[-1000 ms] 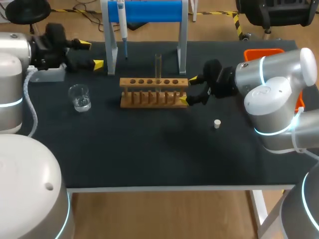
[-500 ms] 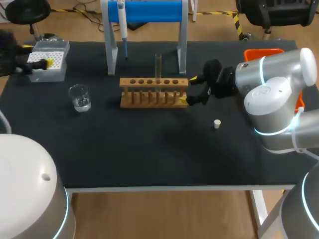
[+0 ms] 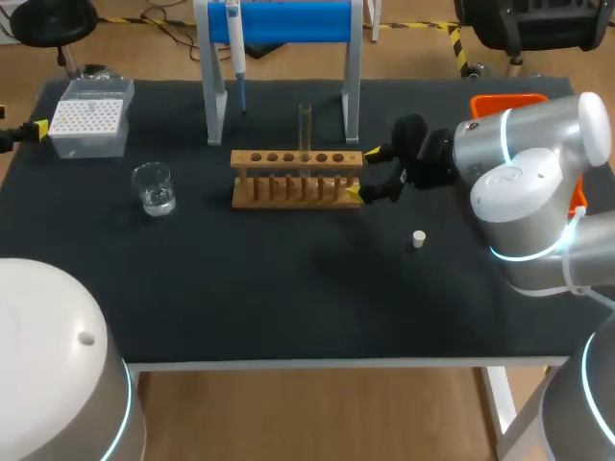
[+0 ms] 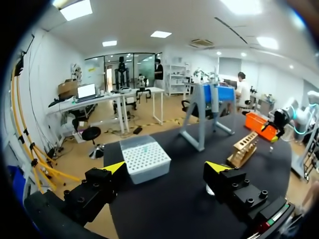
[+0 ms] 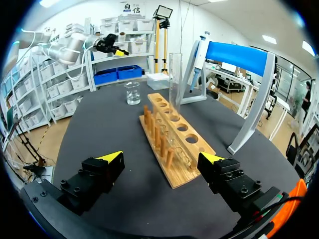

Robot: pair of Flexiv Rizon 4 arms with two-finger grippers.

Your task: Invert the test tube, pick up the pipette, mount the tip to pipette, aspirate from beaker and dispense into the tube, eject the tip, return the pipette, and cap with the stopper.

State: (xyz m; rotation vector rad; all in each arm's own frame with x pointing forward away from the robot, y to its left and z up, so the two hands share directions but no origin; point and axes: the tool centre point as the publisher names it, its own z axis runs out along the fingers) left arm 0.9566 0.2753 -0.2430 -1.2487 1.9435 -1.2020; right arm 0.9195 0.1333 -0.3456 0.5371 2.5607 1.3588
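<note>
A clear test tube (image 3: 306, 127) stands upright in the wooden rack (image 3: 296, 179) at mid-table. My right gripper (image 3: 369, 173) is open at the rack's right end; in the right wrist view the rack (image 5: 174, 147) lies between its spread fingers (image 5: 110, 160) and the test tube (image 5: 175, 83) rises ahead. The pipette (image 3: 233, 40) hangs on the blue stand (image 3: 286, 23). A beaker (image 3: 154, 187) with liquid sits left of the rack. The white stopper (image 3: 419, 238) lies right of it. My left gripper (image 3: 29, 132) is open at the table's left edge, with the tip box (image 4: 145, 159) ahead of it.
The tip box (image 3: 91, 121) occupies the back left corner of the black table (image 3: 288, 288). An orange bin (image 3: 507, 102) stands at the back right, behind my right arm (image 3: 524, 173). The stand's legs (image 3: 213, 96) flank the area behind the rack.
My left arm has drawn back leftward from over the tip box to the table's left edge, uncovering the box. My right arm has not moved.
</note>
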